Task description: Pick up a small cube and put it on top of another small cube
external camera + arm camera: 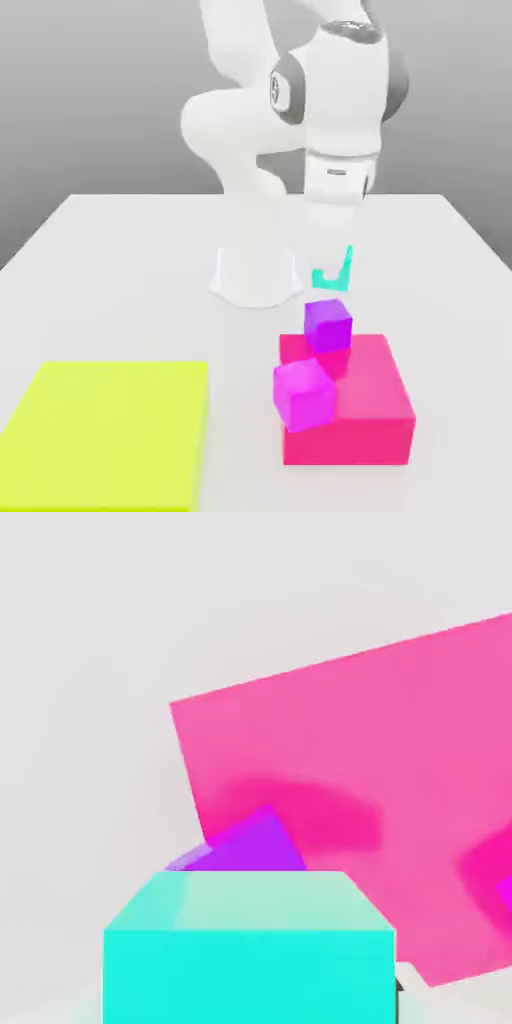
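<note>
My gripper (332,268) hangs in front of the arm's base, shut on the small teal cube (331,276), which is held clear of the table. In the hand view the teal cube (250,947) is close to the camera. Just below and slightly nearer in the exterior view sits the violet-purple cube (328,325), at the far corner of the big red-pink block (365,415). In the hand view the violet cube (255,847) peeks out right behind the teal one, over a corner of the red-pink block (380,742).
A lighter magenta-pink cube (303,393) sits at the block's near corner on the exterior view's left. A large flat yellow block (105,430) lies at the front on the exterior view's left. The arm's white base (255,270) stands behind the gripper.
</note>
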Motion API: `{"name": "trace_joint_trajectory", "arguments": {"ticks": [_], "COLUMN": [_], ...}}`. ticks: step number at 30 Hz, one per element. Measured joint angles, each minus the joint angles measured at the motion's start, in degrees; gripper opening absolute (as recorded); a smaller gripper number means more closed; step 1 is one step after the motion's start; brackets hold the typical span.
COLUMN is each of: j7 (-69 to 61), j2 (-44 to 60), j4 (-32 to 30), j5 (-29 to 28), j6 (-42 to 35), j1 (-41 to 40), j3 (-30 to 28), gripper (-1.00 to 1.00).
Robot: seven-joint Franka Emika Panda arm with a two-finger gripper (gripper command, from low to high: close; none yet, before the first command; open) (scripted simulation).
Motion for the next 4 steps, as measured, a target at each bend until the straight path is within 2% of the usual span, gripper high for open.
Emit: {"name": "trace_joint_trajectory", "arguments": {"ticks": [1, 2, 4], "j7": [-0.03, -0.06, -0.06], "j2": [1.87, 3.1, 3.1], "j4": [-0.57, -0.95, -0.95], "j5": [0.02, 0.04, 0.04], "j6": [2.44, 4.04, 4.04], "j1": [-0.01, -0.02, -0.02], "j3": [0.01, 0.01, 0.01], "gripper": [-1.0, 1.0, 1.0]}}
